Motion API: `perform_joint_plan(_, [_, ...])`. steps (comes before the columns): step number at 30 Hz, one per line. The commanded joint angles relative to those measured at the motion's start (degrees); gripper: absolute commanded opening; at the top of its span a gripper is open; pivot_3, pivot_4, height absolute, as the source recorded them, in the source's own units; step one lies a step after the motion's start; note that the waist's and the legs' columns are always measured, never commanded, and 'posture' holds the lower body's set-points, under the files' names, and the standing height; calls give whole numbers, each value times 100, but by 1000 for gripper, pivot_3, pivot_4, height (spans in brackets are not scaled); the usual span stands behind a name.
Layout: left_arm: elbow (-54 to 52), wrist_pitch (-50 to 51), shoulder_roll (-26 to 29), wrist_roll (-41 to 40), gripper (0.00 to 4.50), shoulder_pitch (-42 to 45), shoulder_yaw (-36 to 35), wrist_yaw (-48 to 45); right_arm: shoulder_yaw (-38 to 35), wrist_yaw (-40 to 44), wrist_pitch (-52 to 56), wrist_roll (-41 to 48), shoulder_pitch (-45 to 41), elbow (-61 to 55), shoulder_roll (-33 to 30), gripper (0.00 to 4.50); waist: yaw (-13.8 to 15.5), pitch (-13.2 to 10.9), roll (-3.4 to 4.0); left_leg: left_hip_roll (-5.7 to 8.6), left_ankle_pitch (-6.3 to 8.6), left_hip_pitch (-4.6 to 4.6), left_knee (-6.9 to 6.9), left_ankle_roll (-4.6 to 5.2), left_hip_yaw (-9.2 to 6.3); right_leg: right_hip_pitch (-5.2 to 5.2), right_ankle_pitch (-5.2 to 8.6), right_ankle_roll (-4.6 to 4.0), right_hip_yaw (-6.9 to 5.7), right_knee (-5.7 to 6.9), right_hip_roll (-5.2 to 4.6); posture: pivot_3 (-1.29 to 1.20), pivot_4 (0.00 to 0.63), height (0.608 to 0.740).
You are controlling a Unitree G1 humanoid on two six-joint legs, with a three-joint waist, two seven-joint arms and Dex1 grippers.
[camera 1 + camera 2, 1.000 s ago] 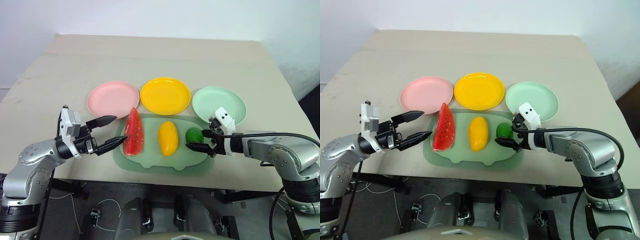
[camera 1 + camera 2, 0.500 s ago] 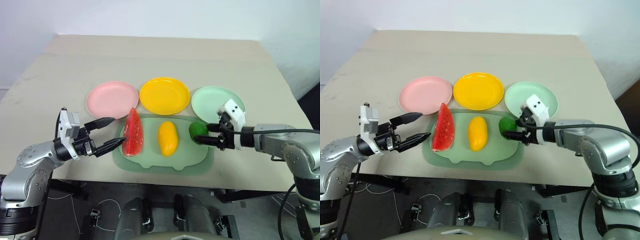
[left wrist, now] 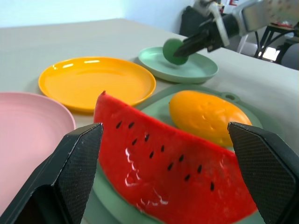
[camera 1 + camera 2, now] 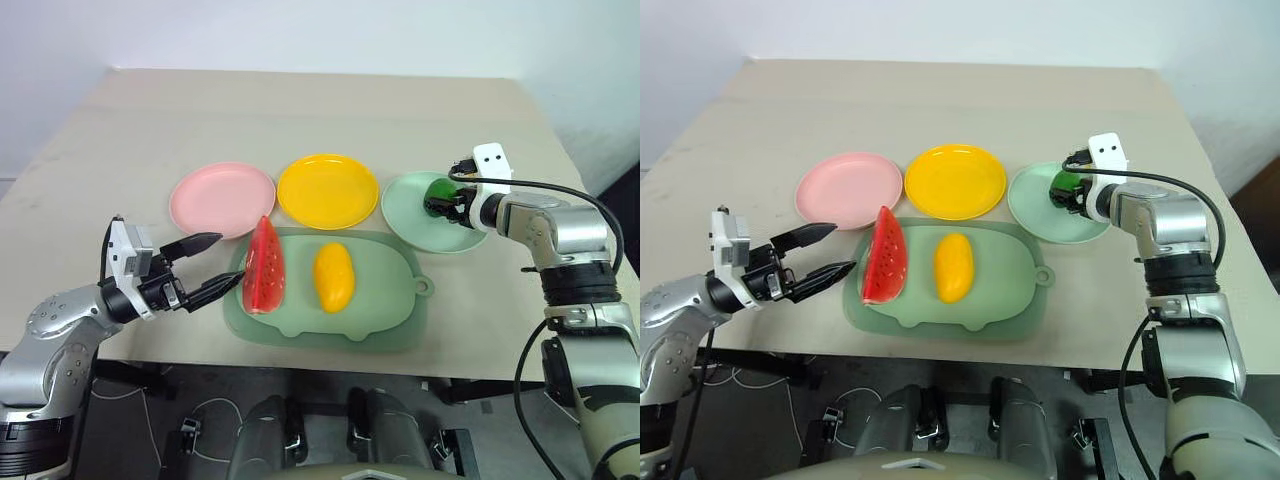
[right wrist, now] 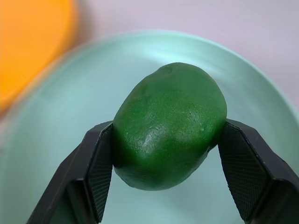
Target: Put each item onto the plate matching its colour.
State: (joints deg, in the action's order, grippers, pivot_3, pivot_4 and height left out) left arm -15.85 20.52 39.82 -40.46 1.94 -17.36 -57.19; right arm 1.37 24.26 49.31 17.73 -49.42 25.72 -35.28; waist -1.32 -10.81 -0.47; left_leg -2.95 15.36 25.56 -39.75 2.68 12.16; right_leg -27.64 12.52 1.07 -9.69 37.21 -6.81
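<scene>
The right gripper (image 5: 166,140), clamped on the green fruit (image 5: 169,126), holds it over the mint plate (image 4: 410,215), while the open left gripper (image 4: 212,268) faces the watermelon wedge (image 4: 264,270) just to its right.

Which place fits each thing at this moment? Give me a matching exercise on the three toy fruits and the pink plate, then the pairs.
Things:
1. watermelon wedge
2. yellow mango
3. dark green fruit
4. pink plate

Places:
A. held in the right gripper over the mint green plate
B. bare, behind the pig-shaped tray
C. on the tray, in front of the open left gripper
D. on the tray, near its middle

Pairs: 1-C, 2-D, 3-A, 4-B
</scene>
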Motion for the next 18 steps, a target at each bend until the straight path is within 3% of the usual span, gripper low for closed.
perform_joint_plan(1, [-194, -137, 13, 37, 4500, -37, -156, 55, 39, 95, -183, -286, -344, 257, 37, 3355, -22, 0, 0, -1, -1, -2, 0, -2, 1, 0, 0, 0, 1, 2, 1, 0, 150, 696])
perform_joint_plan(5, [-220, -160, 5, 42, 4500, -50, -181, 112, 171, 348, -72, -469, -445, 203, -16, 4489, -52, 0, 1, -1, -1, -2, 0, -2, 1, 1, 0, 1, 1, 2, 0, 0, 150, 696])
perform_joint_plan(12, [-181, -221, -19, 84, 4500, 1, -113, 160, -1, 731, 269, -443, -205, -923, -439, 4489, -84, -2, 5, -1, -1, 0, 1, -2, 1, -2, 0, 1, 2, 2, -2, 0, 150, 696])
perform_joint_plan(18, [-126, -237, -17, 91, 4500, 3, -121, 112, -734, 1210, 1210, 515, 216, -2691, -551, 4489, -99, -2, 4, -2, -1, -2, 5, -3, -1, -2, 0, 1, 2, 1, -2, 0, 150, 696])
